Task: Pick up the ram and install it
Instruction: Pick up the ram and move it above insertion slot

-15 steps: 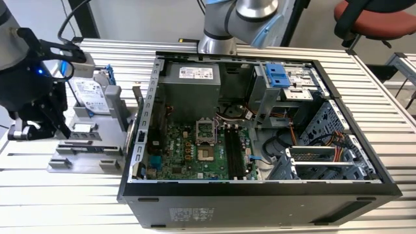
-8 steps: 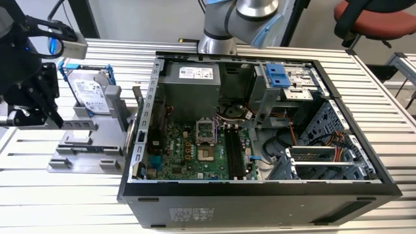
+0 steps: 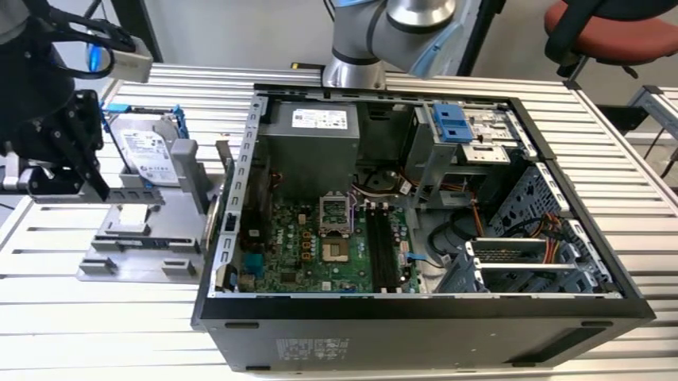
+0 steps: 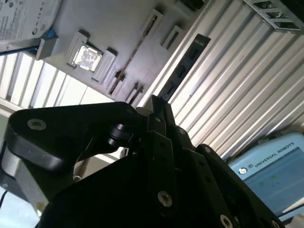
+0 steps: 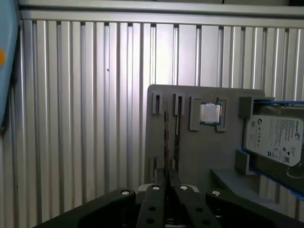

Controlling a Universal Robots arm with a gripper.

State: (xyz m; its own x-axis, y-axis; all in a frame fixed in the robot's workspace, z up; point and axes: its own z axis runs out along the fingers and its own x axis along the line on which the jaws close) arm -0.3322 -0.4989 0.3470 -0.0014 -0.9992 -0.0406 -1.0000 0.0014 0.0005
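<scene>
**Ram's in the pinch, not in the board yet**

Going by the exterior view, the arm's working end hangs at the left, roughly 9 o'clock from the case [image 3: 424, 345]. The gripper [image 5: 167, 176] is squeezed onto the ram [image 4: 186, 61]. The stick pokes straight out past the fingertips, up off the holder [image 3: 138, 271]. In the first wrist view it's edge-on, just a thin dark line. The drive [image 3: 141, 155] sits in its blue bracket at the holder's 12 o'clock. Further right the case lies open, with the board [image 3: 307, 246] facing up.

bright even light, soft shadows, slight blur
</scene>
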